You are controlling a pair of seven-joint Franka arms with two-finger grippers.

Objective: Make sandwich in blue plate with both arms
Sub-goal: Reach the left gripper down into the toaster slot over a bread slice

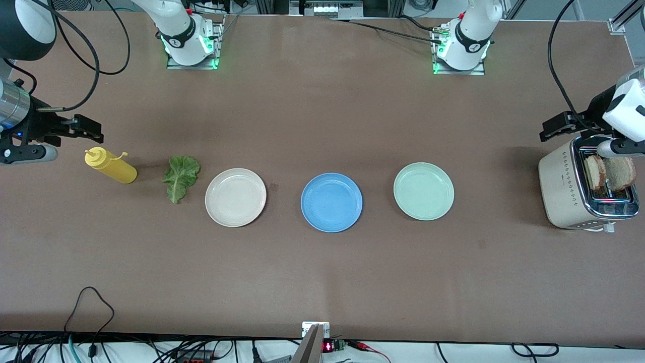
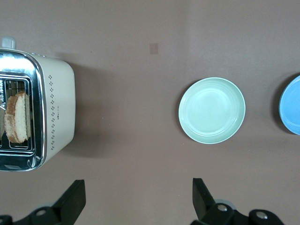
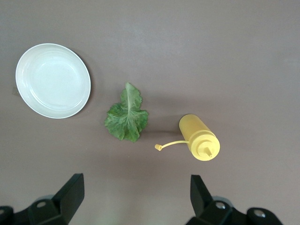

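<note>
The blue plate lies bare at the table's middle, and its edge shows in the left wrist view. No sandwich is in view. Two toasted bread slices stand in the toaster's slots. A green lettuce leaf lies flat on the table toward the right arm's end. My left gripper hangs open over the table beside the toaster, holding nothing. My right gripper hangs open over the table beside the yellow bottle, also holding nothing.
The cream toaster stands at the left arm's end. A pale green plate and a beige plate flank the blue one. A yellow squeeze bottle stands beside the lettuce.
</note>
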